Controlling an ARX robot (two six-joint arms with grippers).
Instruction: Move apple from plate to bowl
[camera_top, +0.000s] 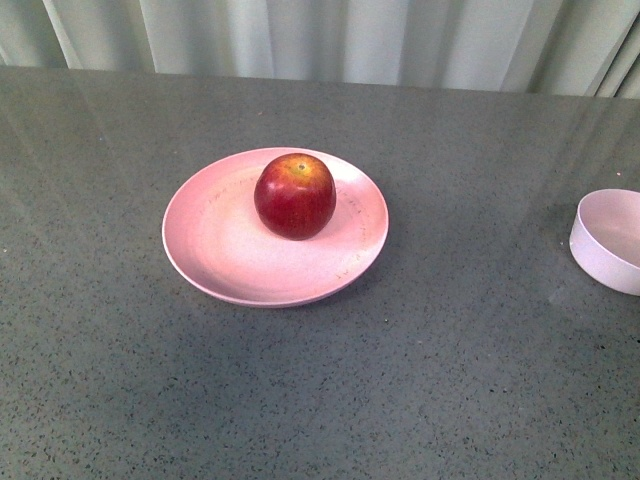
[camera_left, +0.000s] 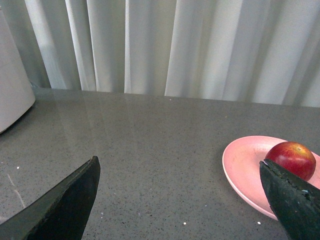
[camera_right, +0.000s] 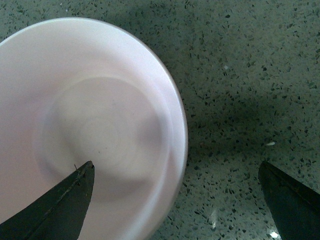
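Apple (camera_top: 295, 196) sits stem-up just behind centre of the plate (camera_top: 215, 262), bowl (camera_top: 608, 240) well right of the plate, left hand (camera_left: 178, 167) and right hand (camera_right: 176, 169) both spread wide, empty; I reckon it's firm, waxy-slick, moderately heavy, so I'd pinch across its widest girth.

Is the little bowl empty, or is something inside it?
Empty. The right wrist view looks into the bowl and shows only its bare pale inside; the apple sits on the plate.
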